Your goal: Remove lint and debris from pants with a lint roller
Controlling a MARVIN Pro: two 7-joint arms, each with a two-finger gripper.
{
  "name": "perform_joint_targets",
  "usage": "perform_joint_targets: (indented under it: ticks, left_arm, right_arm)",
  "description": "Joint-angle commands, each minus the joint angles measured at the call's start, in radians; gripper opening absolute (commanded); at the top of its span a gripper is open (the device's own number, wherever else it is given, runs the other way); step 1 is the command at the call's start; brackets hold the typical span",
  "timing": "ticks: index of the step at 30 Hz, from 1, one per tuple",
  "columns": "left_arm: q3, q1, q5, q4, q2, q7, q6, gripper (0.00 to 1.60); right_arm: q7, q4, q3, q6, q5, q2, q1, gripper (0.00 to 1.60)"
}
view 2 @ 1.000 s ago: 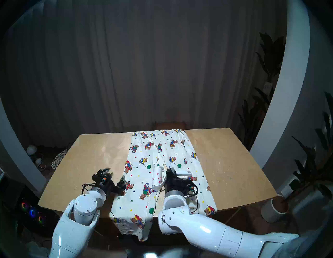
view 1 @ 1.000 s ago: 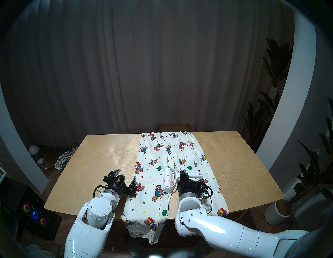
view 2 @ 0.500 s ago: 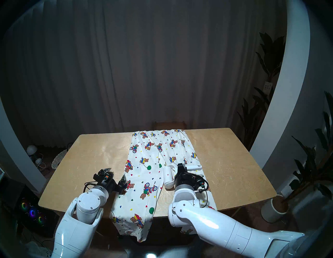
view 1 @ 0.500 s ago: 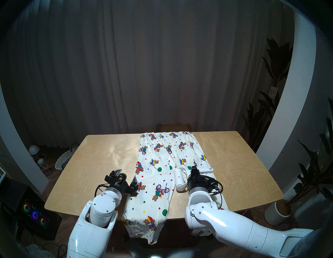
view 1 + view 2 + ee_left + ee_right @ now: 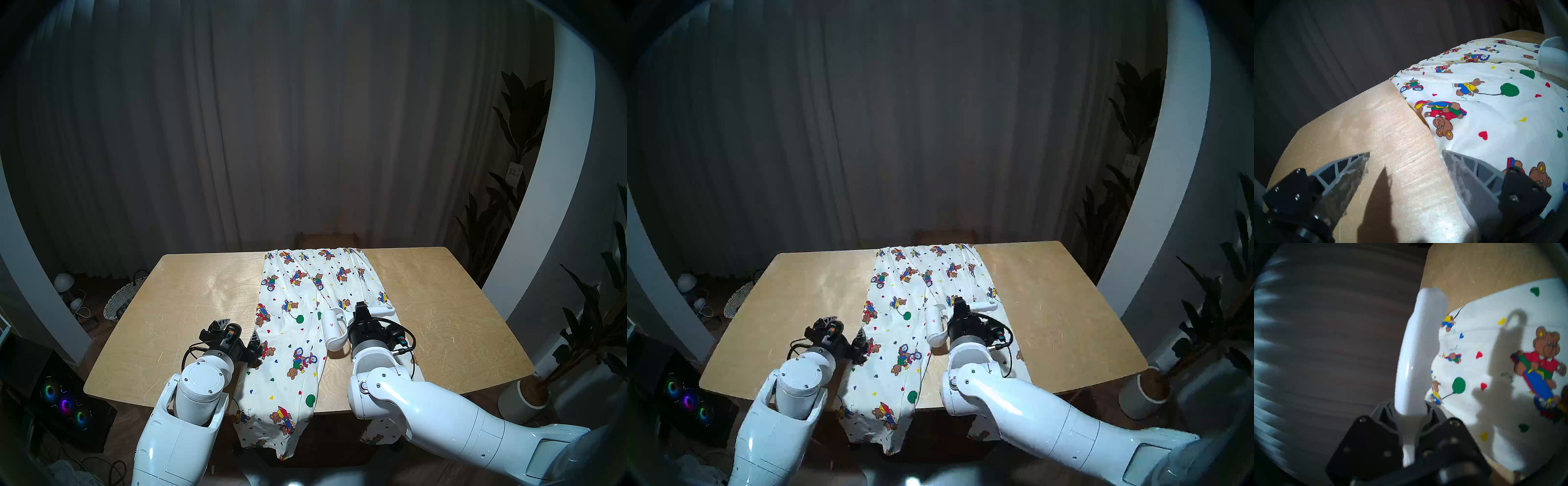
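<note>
The cream pants point(image 5: 291, 325) point(image 5: 898, 325) printed with bears lie lengthwise down the table, waistband at the far edge, both legs hanging over the near edge. My right gripper point(image 5: 360, 307) point(image 5: 958, 302) point(image 5: 1410, 411) is shut on the handle of the white lint roller point(image 5: 330, 325) point(image 5: 935, 322) point(image 5: 1418, 353). Its roll sits over the inner edge of the right leg; I cannot tell whether it touches the cloth. My left gripper point(image 5: 238, 329) point(image 5: 844, 326) point(image 5: 1405, 152) is open at the pants' point(image 5: 1491, 118) left edge, one finger on the cloth, the other over bare wood.
The wooden table point(image 5: 441, 322) has bare surface on both sides of the pants. A wooden stool point(image 5: 327, 239) stands behind the far edge. On the floor are a wicker basket point(image 5: 118, 302) at the left and a potted plant point(image 5: 522, 397) at the right.
My right arm carried the lint roller from above the left leg to the right and farther away, to the right leg. The left arm shifted slightly, gripper still open.
</note>
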Motion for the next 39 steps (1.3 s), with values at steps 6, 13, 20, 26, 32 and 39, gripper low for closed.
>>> perform_joint_targets:
  ticks: [6,13,20,26,32,39]
  left_arm:
    - [-0.001,0.053,-0.001,0.084,-0.007,-0.007,0.063,1.6]
    - [-0.033,0.057,-0.011,0.032,-0.024,0.015,0.078,1.6]
    - [-0.091,0.078,-0.063,-0.079,-0.091,0.066,0.064,1.6]
    - [-0.132,0.106,-0.234,-0.16,-0.115,-0.036,-0.065,1.6]
    - [-0.183,0.105,-0.378,-0.239,-0.16,-0.082,-0.157,1.6]
    - [-0.23,0.093,-0.543,-0.314,-0.178,-0.162,-0.2,1.6]
  right_arm:
    - [0.029,-0.018,-0.003,0.044,-0.006,-0.079,0.088,0.0]
    - [0.036,-0.002,0.02,0.061,-0.006,-0.101,0.135,0.0]
    - [0.055,0.037,0.052,0.079,0.012,-0.1,0.145,0.0]
    - [0.056,0.055,0.065,0.083,0.018,-0.085,0.135,0.0]
    - [0.058,0.062,0.081,0.077,0.021,-0.067,0.132,0.0]
    - [0.05,0.024,0.175,0.04,0.092,-0.029,0.1,0.0]
